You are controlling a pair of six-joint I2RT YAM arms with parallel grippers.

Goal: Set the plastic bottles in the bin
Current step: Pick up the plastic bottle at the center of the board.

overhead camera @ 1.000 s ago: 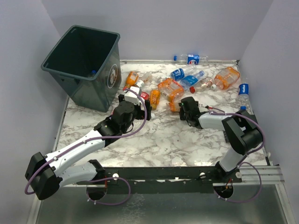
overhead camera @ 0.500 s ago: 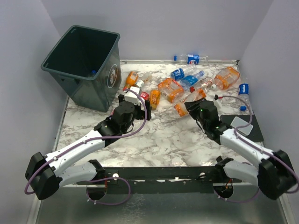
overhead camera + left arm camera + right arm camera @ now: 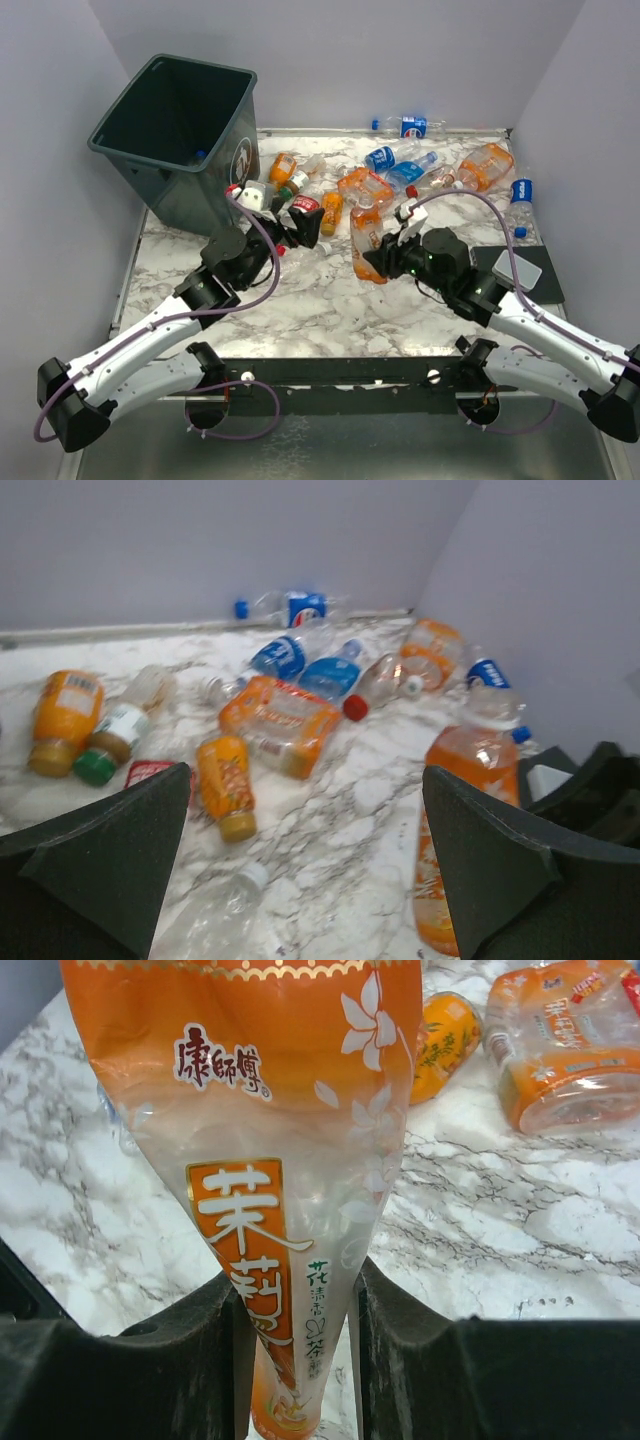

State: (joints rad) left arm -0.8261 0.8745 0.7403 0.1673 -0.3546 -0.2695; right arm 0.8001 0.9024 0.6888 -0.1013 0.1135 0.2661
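- one orange-tinted bottle (image 3: 366,235) stands nearly upright, cap end up, over the middle of the marble worktop (image 3: 330,300); its clear body carries an orange label with white flowers and chinese characters.
- the other plastic bottles (image 3: 410,172) lie scattered on their sides across the far half of the worktop: orange-tinted ones, blue-labelled ones with blue caps, and a red-capped one.
- a blue-labelled bottle (image 3: 410,126) lies against the back edge, and another (image 3: 520,190) is at the right edge.
- the bin (image 3: 185,200) stands at the far left corner, dark green-grey, tilted, with a white round logo on the face toward the bottles; a blue cap shows inside it.
- the right fingers (image 3: 225,1360) are narrow and clamp the lower end of the upright bottle, squeezing it flat between them.
- the left fingers (image 3: 520,880) are spread wide with nothing between them, above the worktop just beside the bin and near a small orange bottle (image 3: 225,785).
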